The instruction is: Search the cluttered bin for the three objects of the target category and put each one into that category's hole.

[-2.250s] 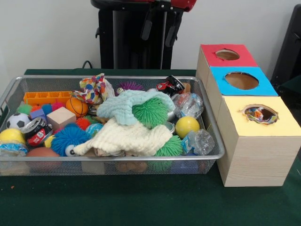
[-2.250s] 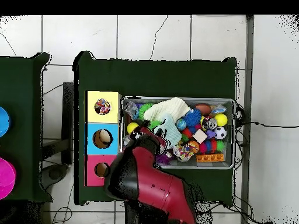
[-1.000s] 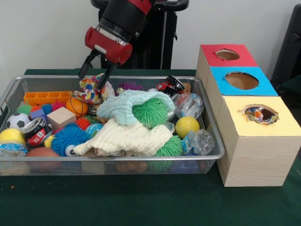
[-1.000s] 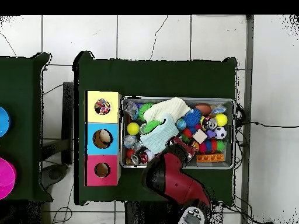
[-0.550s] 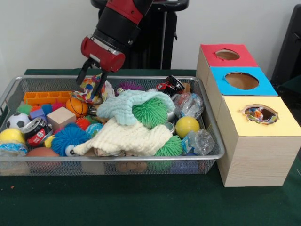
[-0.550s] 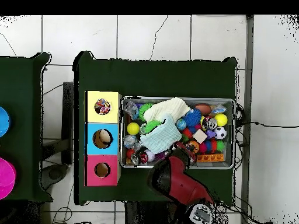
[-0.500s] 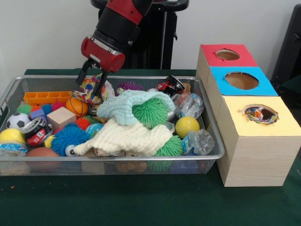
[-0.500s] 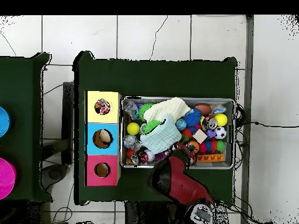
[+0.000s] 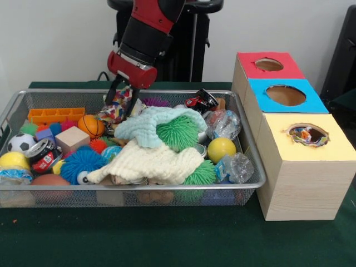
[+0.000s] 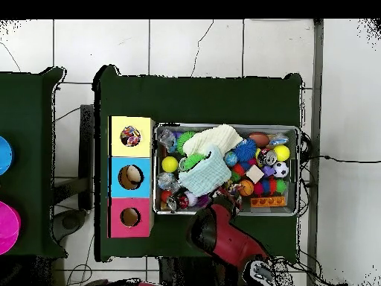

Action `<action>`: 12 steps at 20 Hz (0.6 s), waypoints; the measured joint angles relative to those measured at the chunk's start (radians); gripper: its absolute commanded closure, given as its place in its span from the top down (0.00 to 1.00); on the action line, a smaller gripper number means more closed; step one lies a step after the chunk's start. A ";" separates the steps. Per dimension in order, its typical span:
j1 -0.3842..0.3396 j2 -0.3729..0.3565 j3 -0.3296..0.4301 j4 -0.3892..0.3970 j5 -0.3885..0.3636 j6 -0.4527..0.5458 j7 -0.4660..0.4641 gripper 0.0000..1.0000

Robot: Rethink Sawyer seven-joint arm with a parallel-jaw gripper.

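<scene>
The wire mesh bin (image 9: 253, 150) holds many toys; it also shows in the overhead view (image 10: 300, 171). A white cloth with coloured spots (image 9: 115, 109) lies bunched near the bin's far side. My gripper (image 9: 123, 98) is low over it, open, with a finger on either side of the cloth. In the overhead view the gripper (image 10: 223, 195) covers that cloth. The yellow-topped box (image 9: 328, 149) has its round hole (image 9: 307, 134), and a spotted cloth shows inside it, also from overhead (image 10: 131, 135).
A mint-green towel (image 9: 146, 125) and a cream waffle towel (image 9: 150, 161) lie mid-bin around a green spiky ball (image 9: 178, 132). An orange ball (image 9: 90, 126) sits just left of the cloth. Blue-topped (image 9: 285, 95) and red-topped (image 9: 269, 65) boxes stand behind the yellow one.
The arm came down and to the left over the bin from a higher pose. In the last half second the gripper moved right and a little down, onto the spotted cloth, which shifted slightly right.
</scene>
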 measured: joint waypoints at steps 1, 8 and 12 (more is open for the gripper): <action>-0.009 -0.005 0.013 0.008 -0.005 0.023 0.000 0.00; -0.010 -0.019 0.021 0.013 -0.012 0.065 0.000 0.00; -0.009 -0.031 0.022 0.015 -0.012 0.083 0.000 0.00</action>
